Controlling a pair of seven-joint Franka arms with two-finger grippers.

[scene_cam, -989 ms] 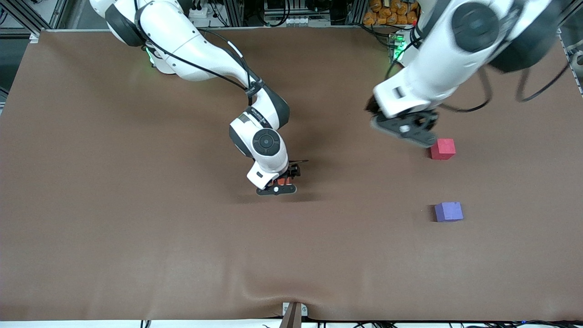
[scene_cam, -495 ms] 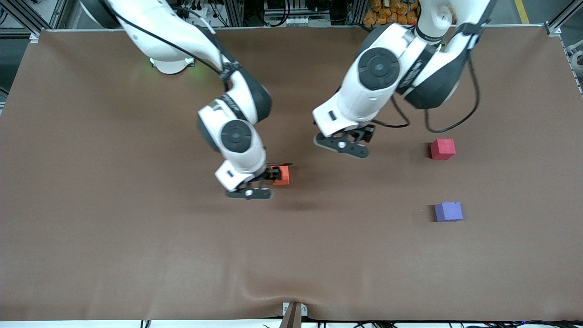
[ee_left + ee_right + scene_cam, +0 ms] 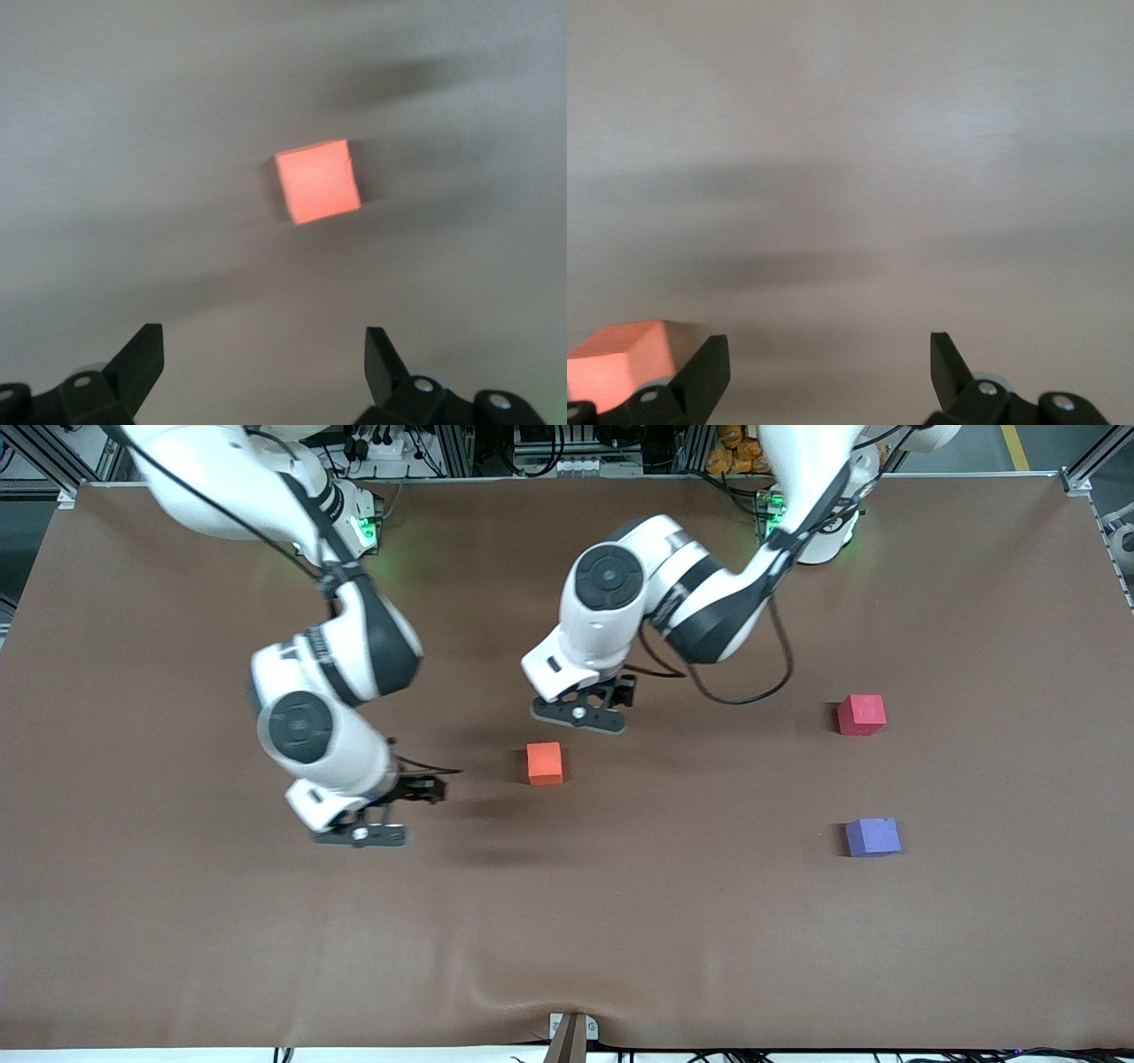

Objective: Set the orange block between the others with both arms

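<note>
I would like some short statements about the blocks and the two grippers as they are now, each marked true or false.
1. The orange block lies on the table, held by no gripper. True.
2. The left gripper is shut on the orange block. False: it is open, above the table beside that block.
3. The orange block sits between the red block and the purple block. False: it lies apart, toward the right arm's end.
4. The right gripper is open. True.

Brown table cloth (image 3: 177, 921), cables and orange items (image 3: 753, 447) along its top edge.
</note>
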